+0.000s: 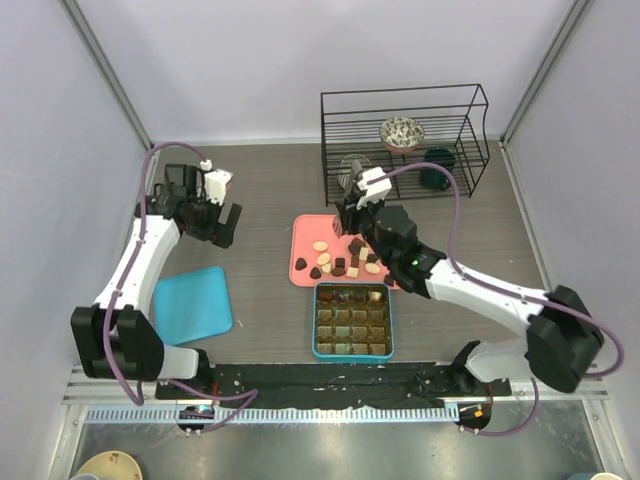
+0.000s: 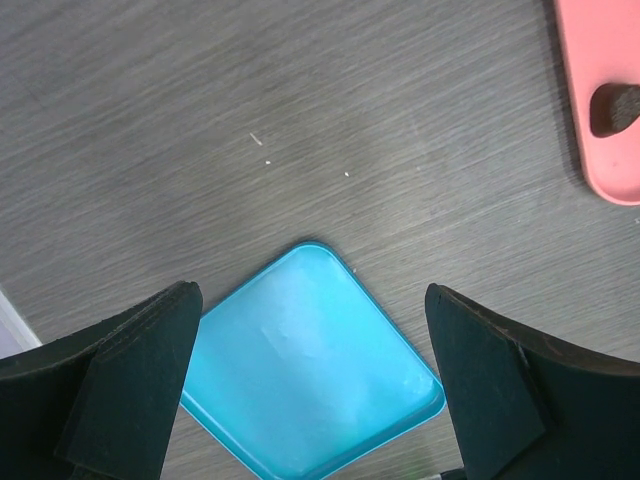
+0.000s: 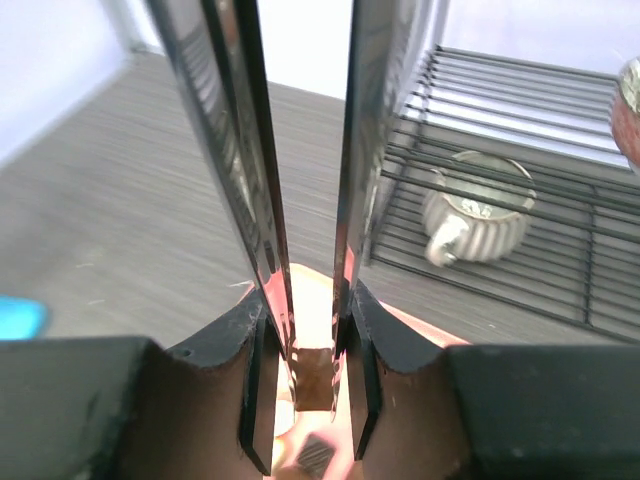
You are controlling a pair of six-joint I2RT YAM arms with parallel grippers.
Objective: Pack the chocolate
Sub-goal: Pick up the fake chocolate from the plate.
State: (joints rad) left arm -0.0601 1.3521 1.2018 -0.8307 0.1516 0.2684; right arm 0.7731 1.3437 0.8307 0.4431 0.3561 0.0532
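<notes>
Several small chocolate pieces [image 1: 340,265], dark brown, mid brown and cream, lie on the pink tray [image 1: 303,240]. The teal box [image 1: 316,322] with brown compartments stands just in front of the tray. My right gripper [image 1: 352,218] hangs over the tray's far part. In the right wrist view, this gripper [image 3: 314,350] is shut on metal tongs, with a square mid-brown chocolate [image 3: 316,382] between their tips, with the pink tray [image 3: 318,300] below. My left gripper [image 1: 225,225] is open and empty at the left, above the teal lid [image 2: 300,340]. A dark piece [image 2: 615,108] shows on the tray's edge [image 2: 600,50].
The teal lid [image 1: 193,303] lies flat at the front left. A black wire rack [image 1: 400,100] stands at the back right, holding a patterned bowl [image 1: 402,131], a ribbed mug [image 3: 470,215] and a dark teal item [image 1: 437,172]. White walls enclose the table.
</notes>
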